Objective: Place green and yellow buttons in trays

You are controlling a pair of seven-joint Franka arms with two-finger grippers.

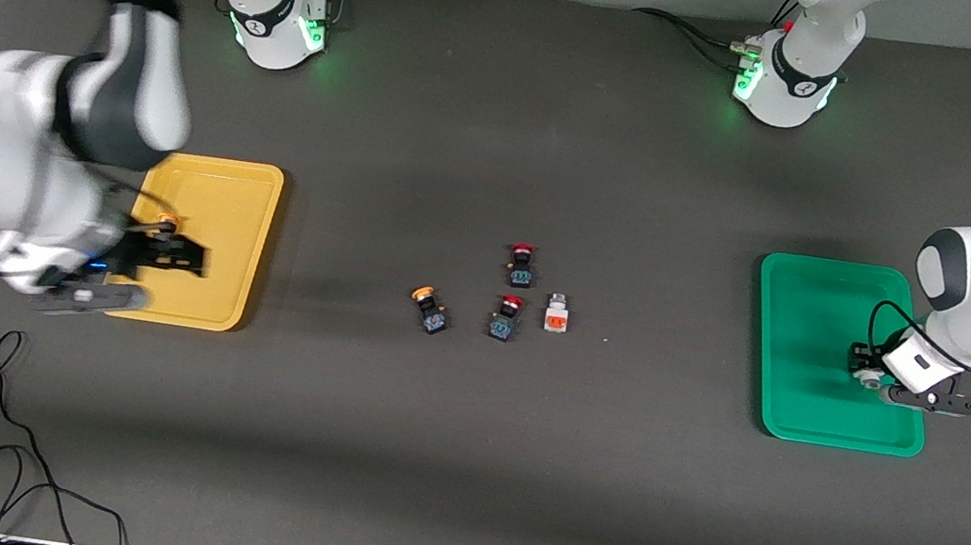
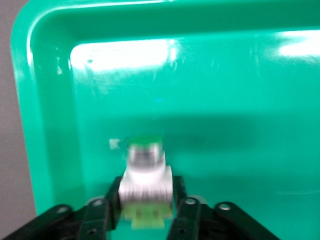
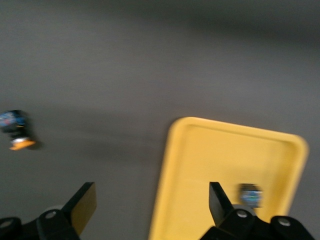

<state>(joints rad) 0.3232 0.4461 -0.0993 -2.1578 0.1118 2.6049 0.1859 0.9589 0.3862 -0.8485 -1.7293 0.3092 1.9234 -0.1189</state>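
From the front view, a dark grey surface (image 1: 459, 459) is seen with two arms reaching over trays at its ends. The right hand (image 1: 165, 251) is held over the yellow tray (image 1: 246, 220), and a yellow-capped button (image 1: 166, 220) is seen in that tray just beside the hand. The left hand (image 1: 872, 373) is held low over the green tray (image 1: 802, 355), with a small white-bodied part showing at its tip. Well apart from both hands, between the trays, four small buttons lie on the surface: a second yellow-capped button (image 1: 429, 307), two red-capped buttons (image 1: 521, 264) (image 1: 507, 315), and a white button with an orange face (image 1: 557, 313).

In the left wrist view, the left hand (image 2: 146, 200) is shown opening around a white-bodied button with a green cap (image 2: 145, 170), just above the green tray (image 2: 235, 100).

In the right wrist view, the right hand (image 3: 152, 200) is shown open with its fingers (image 3: 82, 202) spread wide and nothing between them. One finger is over the yellow tray (image 3: 200, 155), where a dark blue-bodied button (image 3: 250, 195) lies just beside it. Another yellow-capped button (image 3: 17, 131) is seen on the bare surface (image 3: 125, 65), well apart from the hand.
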